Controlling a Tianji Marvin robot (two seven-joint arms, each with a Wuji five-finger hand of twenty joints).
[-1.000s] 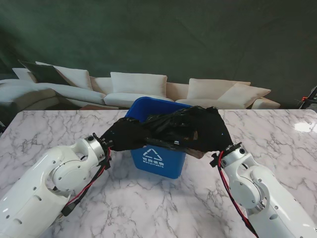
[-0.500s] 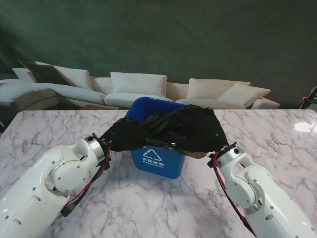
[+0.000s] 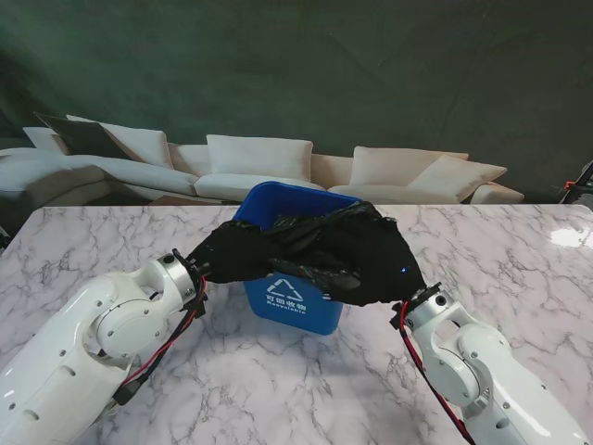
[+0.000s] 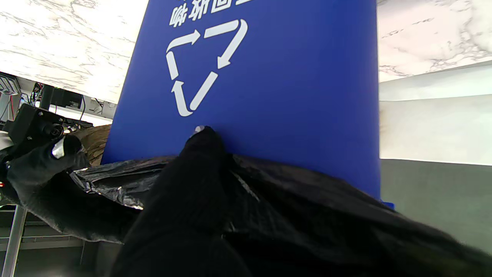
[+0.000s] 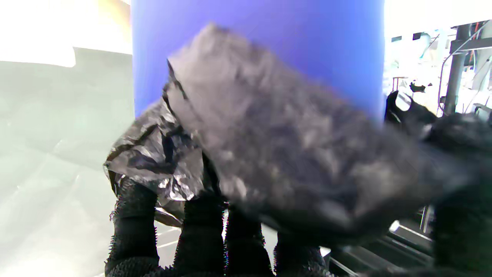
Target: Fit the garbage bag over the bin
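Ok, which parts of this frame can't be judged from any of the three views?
- Stand view: the bag and both gloved hands cover the bin's near rim, so whether the bag has hooked over it is hidden.
- Right wrist view: the bag is blurred, so the right hand's grip is unclear.
- Left wrist view: the left hand and bag hide the rim.

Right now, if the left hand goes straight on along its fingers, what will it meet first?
Most likely the bin: in the left wrist view one fingertip of the left hand already looks pressed against its blue front wall, beside the garbage bag edge.
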